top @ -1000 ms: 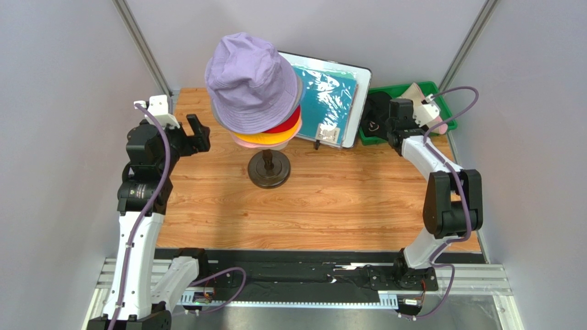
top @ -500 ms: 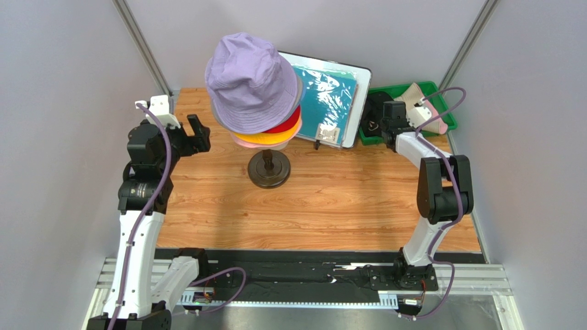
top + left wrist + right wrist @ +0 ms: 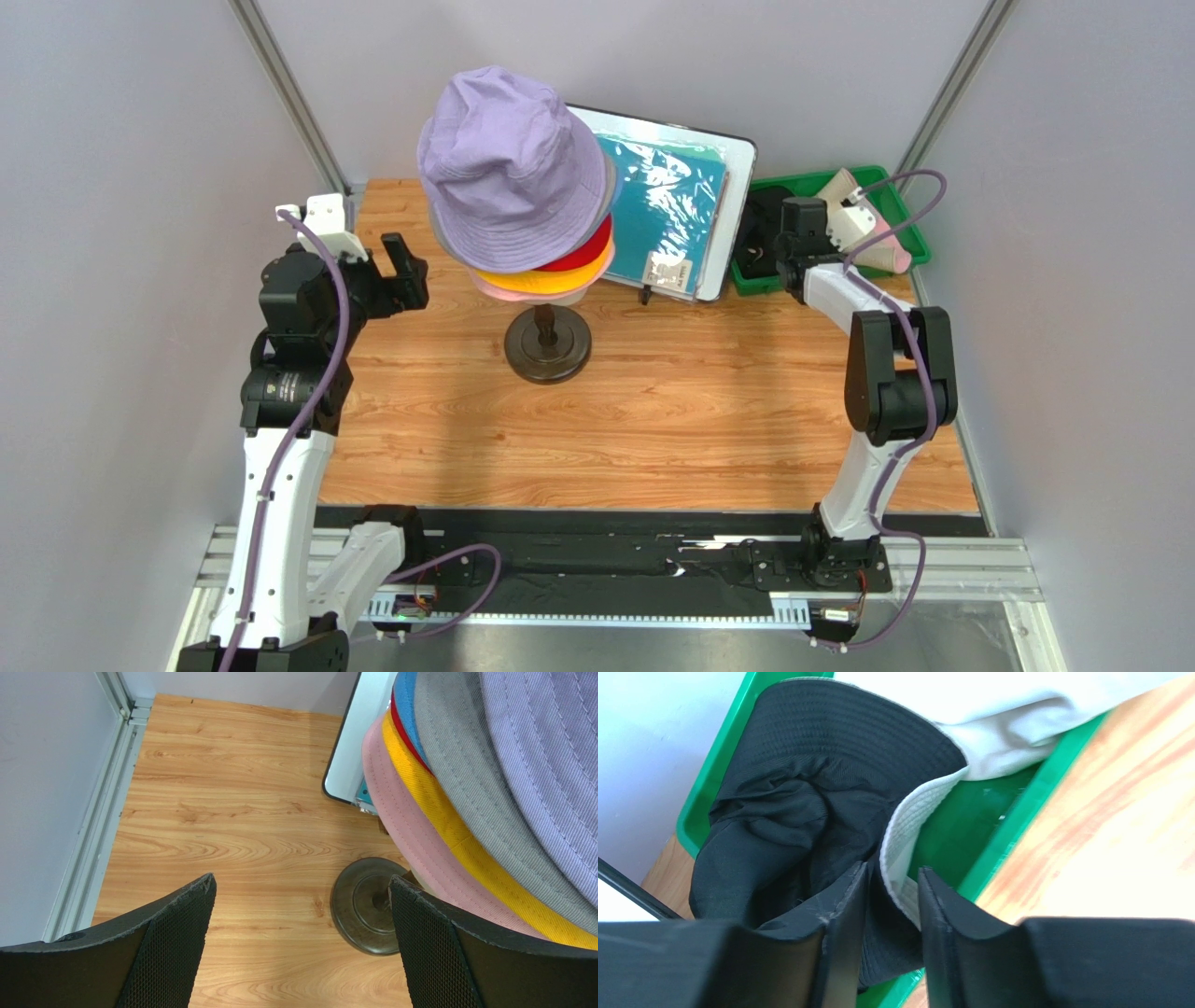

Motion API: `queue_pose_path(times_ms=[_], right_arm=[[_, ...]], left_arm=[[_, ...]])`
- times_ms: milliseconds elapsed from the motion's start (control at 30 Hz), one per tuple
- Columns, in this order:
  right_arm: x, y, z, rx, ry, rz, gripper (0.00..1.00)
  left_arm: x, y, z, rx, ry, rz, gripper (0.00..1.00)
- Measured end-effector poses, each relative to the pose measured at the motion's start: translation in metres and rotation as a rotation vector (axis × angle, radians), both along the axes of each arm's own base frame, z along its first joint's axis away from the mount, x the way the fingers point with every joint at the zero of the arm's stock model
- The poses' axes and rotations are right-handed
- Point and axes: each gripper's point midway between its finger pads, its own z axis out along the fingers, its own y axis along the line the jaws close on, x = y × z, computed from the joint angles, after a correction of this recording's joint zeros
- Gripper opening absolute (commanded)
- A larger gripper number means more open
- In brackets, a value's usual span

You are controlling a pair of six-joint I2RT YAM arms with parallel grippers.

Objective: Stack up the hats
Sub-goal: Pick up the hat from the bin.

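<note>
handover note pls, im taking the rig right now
Left gripper: open, empty, beside the hat stack.
Right gripper: down in the green bin, fingers straddling the black hat at its brim; grip unclear.
Done: lavender hat tops the stack on the stand.
Left: black hat and pale hat, both in the bin.

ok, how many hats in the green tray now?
2. Black hat at the green tray's left end, right tool at its brim; beige hat beside it, toward the right end. More may be hidden underneath.
</note>
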Motion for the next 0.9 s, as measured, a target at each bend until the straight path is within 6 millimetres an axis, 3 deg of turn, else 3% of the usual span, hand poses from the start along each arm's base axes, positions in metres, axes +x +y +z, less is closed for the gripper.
queue_pose_path(times_ms=[133,167,200,400,533,633,700,833,900], right_arm=[[0.008,0.008,-0.01,0.025,0.0,0.035,0.28],[0.01,0.01,-0.011,0.032,-0.001,0.044,0.21],[0.012,0.012,-0.011,0.037,-0.003,0.056,0.0],[0.022,0.024,-0.008,0.064,-0.015,0.12,0.0],[0.01,0.022,0.008,0.065,-0.039,0.109,0.0],[-0.003,0.016,0.054,0.046,-0.108,0.087,0.0],[-0.01,0.014,0.096,0.02,-0.188,0.079,0.0],[-0.036,0.018,0.201,-0.047,-0.381,0.088,0.0],[-0.049,0.024,0.241,-0.078,-0.451,0.107,0.0]], left_arm=[[0.0,0.0,0.0,0.0,0.0,0.0,0.96],[0.0,0.0,0.0,0.0,0.0,0.0,0.96],[0.0,0.0,0.0,0.0,0.0,0.0,0.96],[0.0,0.0,0.0,0.0,0.0,0.0,0.94],[-0.001,-0.001,-0.001,0.005,-0.001,-0.011,0.85],[-0.002,-0.005,-0.002,0.011,-0.003,-0.035,0.84],[-0.002,-0.006,-0.001,0.018,-0.009,-0.049,0.84],[-0.008,-0.011,0.006,0.04,-0.04,-0.073,0.8],[-0.014,-0.017,0.012,0.057,-0.067,-0.094,0.8]])
